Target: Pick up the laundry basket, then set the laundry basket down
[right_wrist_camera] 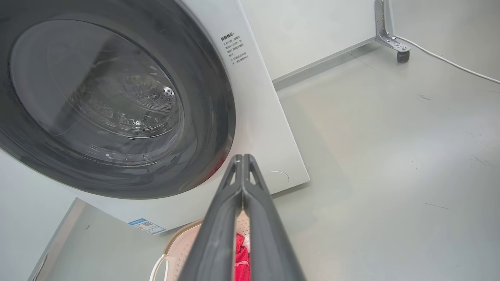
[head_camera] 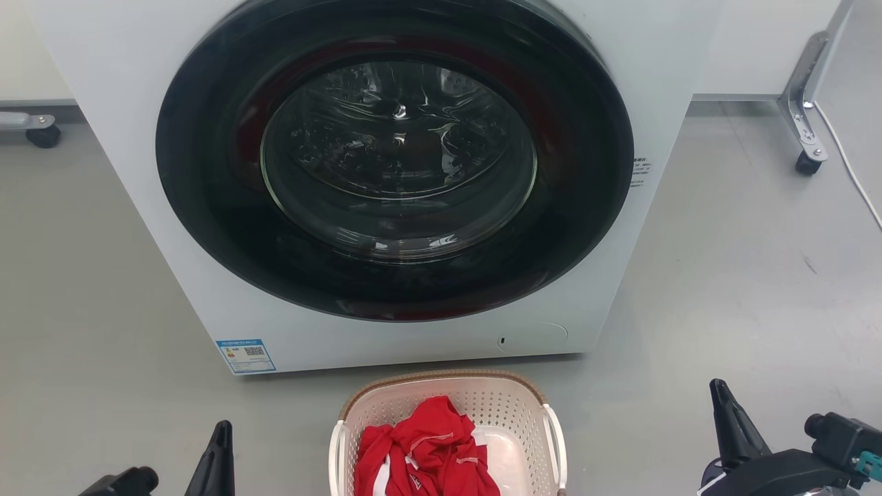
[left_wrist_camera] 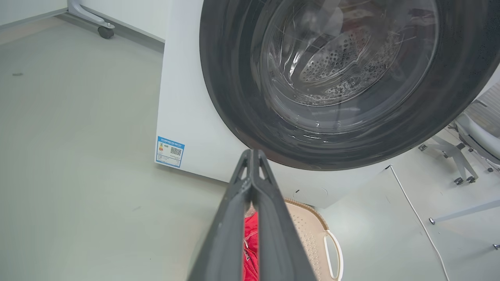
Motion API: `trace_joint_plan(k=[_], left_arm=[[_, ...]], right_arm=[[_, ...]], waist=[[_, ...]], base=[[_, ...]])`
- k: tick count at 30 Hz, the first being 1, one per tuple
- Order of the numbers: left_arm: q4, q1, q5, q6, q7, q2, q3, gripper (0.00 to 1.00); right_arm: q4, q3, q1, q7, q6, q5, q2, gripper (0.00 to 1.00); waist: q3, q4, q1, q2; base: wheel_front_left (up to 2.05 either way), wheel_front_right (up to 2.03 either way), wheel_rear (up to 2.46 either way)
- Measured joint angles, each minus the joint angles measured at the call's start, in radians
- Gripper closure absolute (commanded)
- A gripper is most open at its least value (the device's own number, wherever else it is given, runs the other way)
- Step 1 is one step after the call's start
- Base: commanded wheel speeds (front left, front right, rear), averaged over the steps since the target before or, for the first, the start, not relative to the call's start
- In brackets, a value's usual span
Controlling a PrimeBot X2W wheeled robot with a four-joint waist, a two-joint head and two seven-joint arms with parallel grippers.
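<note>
Basket [head_camera: 513, 410] sits on the floor [head_camera: 723, 275], upright, just in front of the washer [head_camera: 331, 341] and below its shut door [head_camera: 396, 158]. A red cloth [head_camera: 424, 451] is heaped inside, more to the robot's left.

Left gripper [head_camera: 220, 430] and right gripper [head_camera: 720, 389] flank the basket, both clear of its side handles. Each wrist view shows its fingers pressed together with nothing between them: left [left_wrist_camera: 253, 154], right [right_wrist_camera: 242, 158].

The scene fits a basket waiting to be lifted or one already put back down.

Risks, as judged:
- If a lift is due, pinched fingers cannot take a thin handle loop and would push the light basket aside.
- Uneven pull by the two arms tilts it, and the cloth slides out on the heavy left side.
- The rim is close to the washer front, so any forward swing knocks it.
- If it has already been set down, a careless retreat could clip a handle.
</note>
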Motion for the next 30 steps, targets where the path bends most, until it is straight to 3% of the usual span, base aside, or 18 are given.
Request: trace_joint_plan(k=[30], left_arm=[[0.083,-0.07,-0.388,-0.076,0.076,-0.047,0.092,1.0]], right_arm=[[0.059,-0.149,-0.029,0.08,0.076,0.366,0.076,1.0]], waist=[[-0.006,-0.004,0.0,0.0]], base=[[0.0,0.0,0.0]])
